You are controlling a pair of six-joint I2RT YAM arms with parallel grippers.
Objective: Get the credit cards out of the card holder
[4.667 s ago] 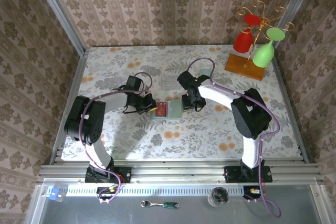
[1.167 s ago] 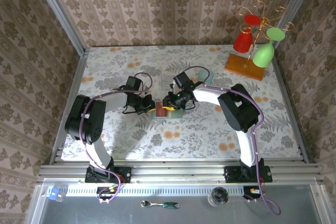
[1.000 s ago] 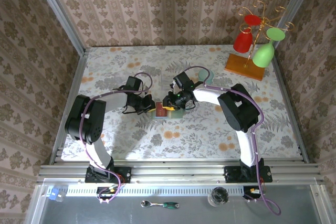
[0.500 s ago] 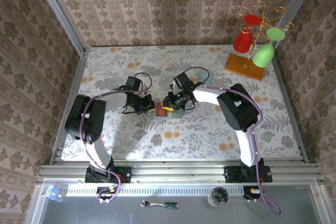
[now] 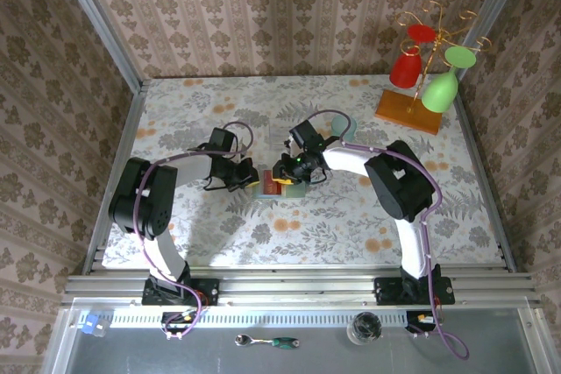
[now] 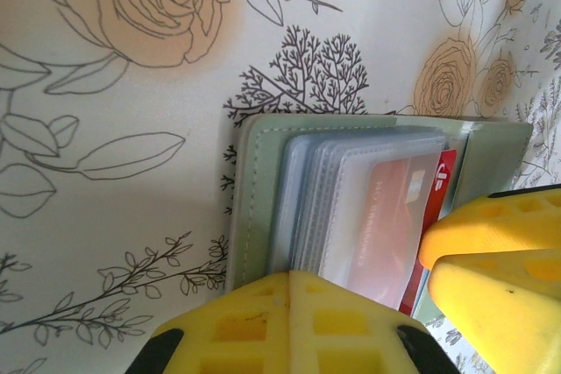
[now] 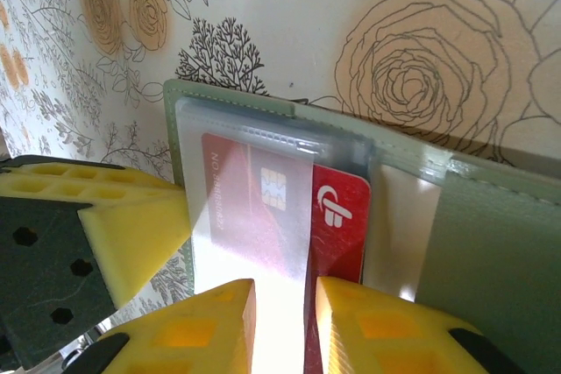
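The card holder [image 5: 279, 187] is a grey-green wallet lying open on the flowered table, with clear sleeves inside. A red credit card [image 7: 342, 216] sticks partly out of a clear sleeve; it is also in the left wrist view [image 6: 390, 216]. My left gripper [image 6: 289, 276] is shut, its tips resting on the sleeve edges at the card holder's [image 6: 256, 190] left half. My right gripper [image 7: 282, 291] hovers over the card with its jaws narrowly apart, straddling the sleeve's edge. In the top view the left gripper [image 5: 256, 180] and right gripper [image 5: 282, 172] meet over the holder.
A gold rack [image 5: 431, 41] with red and green glasses stands on an orange base [image 5: 408, 111] at the back right. A pale teal cup [image 5: 347, 134] sits just behind the right arm. Metal rails border the table.
Since the oldest frame my right gripper has moved left from the holder's right edge onto the card. Over the last second both arms hold nearly still.
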